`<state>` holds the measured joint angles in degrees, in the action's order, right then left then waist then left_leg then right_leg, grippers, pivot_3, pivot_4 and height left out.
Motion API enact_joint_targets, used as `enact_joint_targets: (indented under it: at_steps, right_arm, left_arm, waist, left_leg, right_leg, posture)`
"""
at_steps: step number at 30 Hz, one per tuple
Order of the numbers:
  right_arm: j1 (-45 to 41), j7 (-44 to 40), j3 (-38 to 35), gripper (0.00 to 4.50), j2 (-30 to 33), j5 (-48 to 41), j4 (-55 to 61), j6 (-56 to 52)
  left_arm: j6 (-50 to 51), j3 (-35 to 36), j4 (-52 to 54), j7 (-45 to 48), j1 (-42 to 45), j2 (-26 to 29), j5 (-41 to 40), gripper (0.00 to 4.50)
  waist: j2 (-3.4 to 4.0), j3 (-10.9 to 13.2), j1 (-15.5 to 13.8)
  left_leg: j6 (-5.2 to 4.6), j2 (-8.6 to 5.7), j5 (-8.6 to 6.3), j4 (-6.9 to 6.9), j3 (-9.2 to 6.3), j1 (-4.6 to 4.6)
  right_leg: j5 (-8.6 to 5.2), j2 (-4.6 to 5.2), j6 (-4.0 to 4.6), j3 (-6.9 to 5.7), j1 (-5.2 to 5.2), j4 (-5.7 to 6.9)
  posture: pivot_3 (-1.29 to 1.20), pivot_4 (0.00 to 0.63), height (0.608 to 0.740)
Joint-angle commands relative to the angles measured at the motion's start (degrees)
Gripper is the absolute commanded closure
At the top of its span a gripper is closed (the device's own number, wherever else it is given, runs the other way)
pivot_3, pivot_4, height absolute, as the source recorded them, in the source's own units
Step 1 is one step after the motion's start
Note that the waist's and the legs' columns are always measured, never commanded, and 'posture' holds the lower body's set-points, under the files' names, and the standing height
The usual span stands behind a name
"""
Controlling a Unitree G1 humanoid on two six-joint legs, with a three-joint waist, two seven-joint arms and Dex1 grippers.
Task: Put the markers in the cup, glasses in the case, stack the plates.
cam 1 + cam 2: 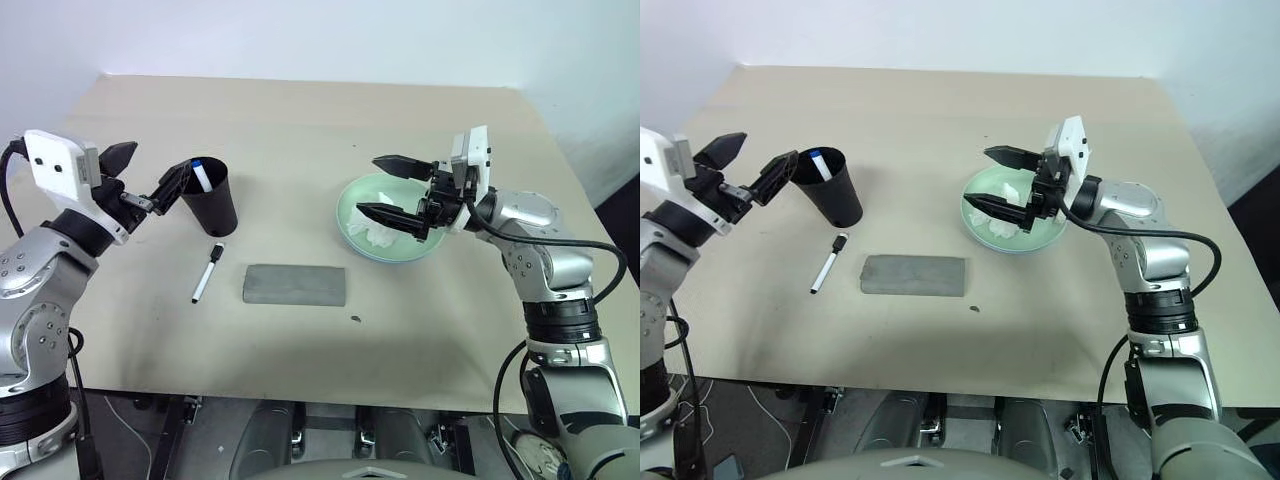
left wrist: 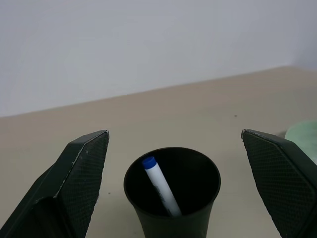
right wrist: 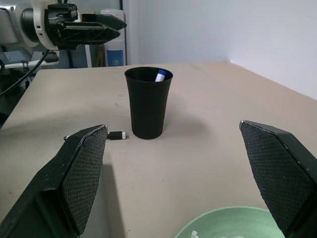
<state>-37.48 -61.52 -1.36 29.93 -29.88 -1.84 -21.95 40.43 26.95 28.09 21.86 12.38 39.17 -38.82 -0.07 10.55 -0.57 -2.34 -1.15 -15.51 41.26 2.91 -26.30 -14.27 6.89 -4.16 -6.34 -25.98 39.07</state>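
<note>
Blue-capped marker [image 2: 159, 186] stands in the cup [image 1: 211, 196], and the left gripper [image 1: 150, 178] hangs just left of the rim, fingers spread and empty. Black-capped marker [image 1: 208, 271] lies on the table [image 1: 300, 120] just in front of the cup — a low sweep toward it could topple the cup. The closed case [image 1: 295, 285] sits right of that marker. Right gripper [image 1: 392, 187], jaws apart, hovers over the mint plate [image 1: 360, 195] holding tissue [image 1: 382, 232], well right of the cup. Open room lies behind the cup.
</note>
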Motion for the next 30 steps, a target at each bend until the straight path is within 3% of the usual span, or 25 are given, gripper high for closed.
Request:
enact_joint_targets:
  at_steps: [1,7,15,20,30]
  right_arm:
    - [-1.9,-1.5,-0.4,0.00,0.4,0.2,-0.7,1.6]
    - [-3.2,-2.6,-0.4,0.00,0.7,0.9,-3.3,3.0]
    - [-4.0,-3.2,0.0,0.00,0.2,1.6,-4.6,3.8]
    - [-4.0,-2.8,-0.2,0.00,0.3,1.9,-4.5,4.0]
    - [-2.8,-1.3,-0.6,0.00,0.8,1.8,-2.2,3.3]
  left_arm:
    - [5.9,3.3,6.2,-2.4,-2.6,2.5,-2.9,0.02]
    - [20.9,8.3,12.5,-11.8,-3.7,4.1,-13.3,0.02]
    - [34.6,6.0,14.6,-18.8,-4.1,6.0,-19.6,0.02]
    - [37.5,2.2,11.2,-21.6,-2.3,5.2,-17.5,0.02]
    - [32.6,-14.0,0.1,-20.6,2.1,1.1,-5.4,0.02]
  waist:
    - [-0.01,0.0,0.0]
    - [-0.03,0.0,-0.2]
    - [-0.03,0.0,-0.1]
    - [-0.03,0.0,-0.2]
    - [-0.03,0.0,-0.2]
  left_leg:
    - [0.09,0.01,0.06,-0.01,0.00,-0.01]
    - [0.05,0.01,0.03,-0.01,-0.03,-0.02]
    - [0.23,0.02,0.13,-0.05,-0.04,-0.02]
    - [0.45,0.02,0.13,-0.04,-0.03,-0.02]
    - [0.54,0.01,0.15,-0.06,0.01,-0.06]
  right_leg:
    - [0.00,-0.01,0.00,0.00,-0.02,0.00]
    - [0.00,-0.01,0.00,0.00,-0.02,0.00]
    - [0.00,-0.05,0.01,0.00,-0.07,0.00]
    - [-0.01,-0.04,0.01,0.01,-0.06,0.00]
    - [0.00,-0.03,0.02,0.01,-0.11,0.00]
  posture:
    - [0.00,0.150,0.681]
    - [0.00,0.150,0.681]
    - [0.00,0.150,0.681]
    - [0.00,0.150,0.681]
    - [0.00,0.150,0.681]
